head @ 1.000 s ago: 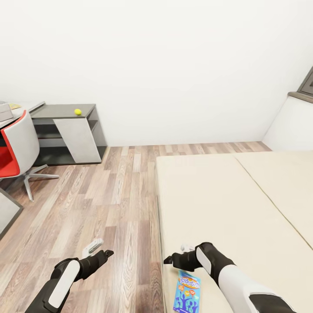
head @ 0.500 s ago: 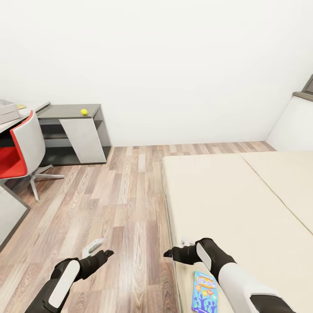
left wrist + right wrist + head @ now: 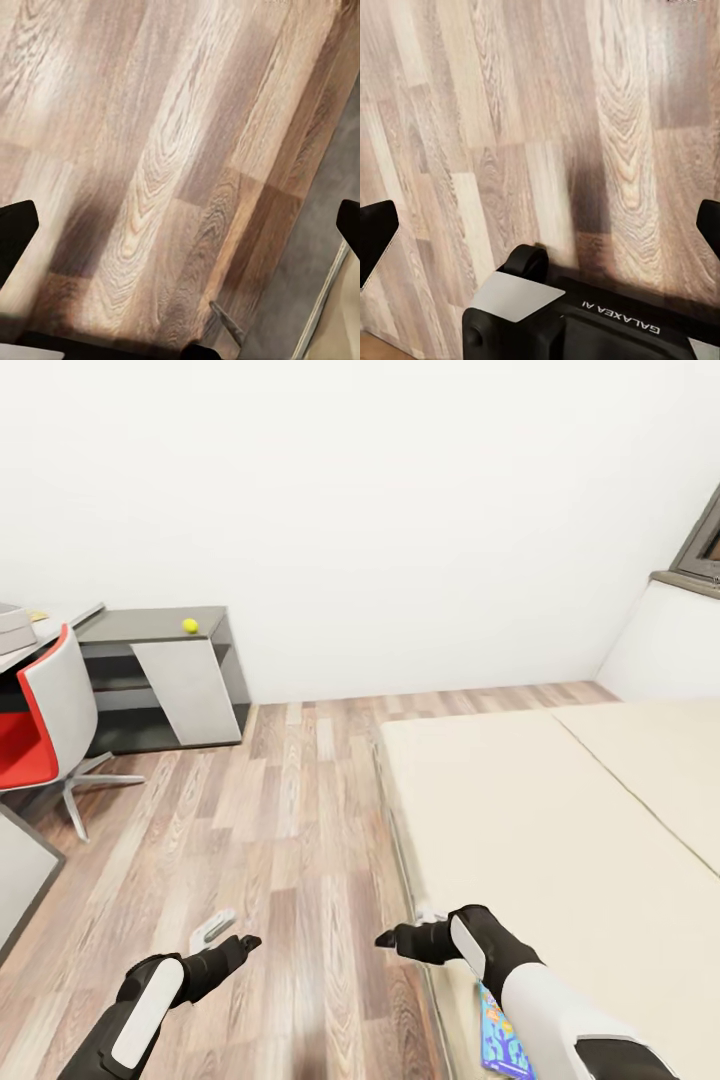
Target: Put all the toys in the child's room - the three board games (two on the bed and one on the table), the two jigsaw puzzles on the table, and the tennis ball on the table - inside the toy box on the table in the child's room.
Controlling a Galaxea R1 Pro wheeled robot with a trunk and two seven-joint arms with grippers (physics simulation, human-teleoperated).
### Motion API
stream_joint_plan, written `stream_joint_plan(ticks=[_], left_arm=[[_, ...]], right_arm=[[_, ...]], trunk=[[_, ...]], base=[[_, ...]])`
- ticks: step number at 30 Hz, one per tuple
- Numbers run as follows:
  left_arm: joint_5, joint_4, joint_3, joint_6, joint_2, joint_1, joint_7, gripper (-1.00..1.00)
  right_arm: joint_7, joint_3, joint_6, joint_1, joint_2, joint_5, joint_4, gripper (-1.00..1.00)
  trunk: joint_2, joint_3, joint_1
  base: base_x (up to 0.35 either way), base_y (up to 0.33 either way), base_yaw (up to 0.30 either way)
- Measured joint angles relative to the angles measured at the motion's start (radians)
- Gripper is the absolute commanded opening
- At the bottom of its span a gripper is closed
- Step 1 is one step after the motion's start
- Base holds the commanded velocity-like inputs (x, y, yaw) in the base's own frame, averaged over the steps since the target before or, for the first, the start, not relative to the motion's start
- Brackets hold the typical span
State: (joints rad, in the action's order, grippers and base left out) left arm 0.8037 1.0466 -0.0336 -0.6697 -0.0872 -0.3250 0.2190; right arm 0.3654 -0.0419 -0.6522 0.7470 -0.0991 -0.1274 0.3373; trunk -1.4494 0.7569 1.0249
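Observation:
In the head view the bed (image 3: 560, 840) with its beige mattress takes up the right side. A mostly blue board game (image 3: 497, 1042) lies on the mattress near its left edge, partly covered by my right forearm. A yellow tennis ball (image 3: 189, 625) sits on the low dark grey desk (image 3: 150, 626) at the far left. Beside that desk the pale table (image 3: 60, 622) carries a light grey box (image 3: 12, 617), perhaps the toy box, cut by the picture's edge. My left gripper (image 3: 245, 941) (image 3: 180, 229) and right gripper (image 3: 385, 938) (image 3: 540, 225) hang open over the wood floor, holding nothing.
A red and grey swivel chair (image 3: 45, 710) stands on the plank floor (image 3: 290, 810) before the table. A grey panel (image 3: 20, 870) juts in at the left edge. A dark window frame (image 3: 702, 550) shows top right. My base (image 3: 585, 315) lies under the right wrist.
The whole picture has shifted, so the camera moved: bed and blue game now lie further right and lower. Both arms keep the same pose, grippers still open.

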Motion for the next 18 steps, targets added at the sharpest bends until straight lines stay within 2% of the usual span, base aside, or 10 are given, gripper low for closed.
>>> stream_joint_plan(ticks=[2,3,6,7,9,10,14,15,17,18], left_arm=[[0.0,0.0,0.0,0.0,0.0,0.0,0.0,1.0],[0.0,0.0,0.001,0.0,0.0,0.0,0.0,1.0],[-0.001,0.0,0.001,0.0,0.0,0.0,0.0,1.0],[-0.001,0.0,0.002,0.001,0.0,0.0,0.0,1.0],[-0.002,0.0,0.002,0.001,0.001,0.0,0.0,1.0],[-0.002,0.0,0.002,0.001,0.001,0.0,0.0,1.0],[-0.003,0.0,0.003,0.001,0.001,0.0,0.0,1.0],[-0.003,0.0,0.003,0.001,0.001,0.0,0.0,1.0],[-0.003,-0.001,0.003,0.001,0.002,0.0,0.0,1.0],[-0.003,-0.001,0.003,0.001,0.002,0.0,0.0,1.0]], right_arm=[[0.0,0.0,0.0,0.0,0.001,0.0,0.004,1.0],[0.0,-0.002,0.0,-0.005,0.009,-0.001,0.077,1.0],[0.0,-0.001,0.001,-0.02,0.017,0.001,0.121,1.0],[-0.001,-0.001,-0.001,-0.067,0.034,0.001,0.253,1.0],[-0.002,-0.001,-0.005,-0.109,0.041,0.001,0.353,1.0],[-0.002,-0.001,-0.005,-0.11,0.041,0.001,0.355,1.0],[-0.005,-0.002,-0.018,-0.212,0.047,0.002,0.576,1.0],[-0.005,-0.002,-0.018,-0.212,0.047,0.002,0.578,1.0],[-0.007,-0.003,-0.032,-0.26,0.048,0.002,0.681,1.0],[-0.007,-0.003,-0.032,-0.261,0.048,0.002,0.683,1.0]], trunk=[[0.0,-0.002,0.0],[0.0,-0.003,0.0],[0.0,-0.003,0.0],[0.0,-0.003,0.0],[0.0,-0.003,0.0],[0.0,-0.003,0.0],[0.0,-0.003,0.0],[0.0,-0.003,0.0],[0.0,-0.003,0.0],[0.0,-0.003,0.0]], base=[[0.0,0.289,-0.096],[0.0,0.289,-0.028],[0.0,0.256,-0.087],[0.0,0.151,-0.199],[0.0,0.12,-0.217],[0.0,0.096,-0.231],[0.0,0.059,-0.253],[0.0,0.039,-0.265],[0.0,0.028,-0.272],[0.0,0.016,-0.279]])
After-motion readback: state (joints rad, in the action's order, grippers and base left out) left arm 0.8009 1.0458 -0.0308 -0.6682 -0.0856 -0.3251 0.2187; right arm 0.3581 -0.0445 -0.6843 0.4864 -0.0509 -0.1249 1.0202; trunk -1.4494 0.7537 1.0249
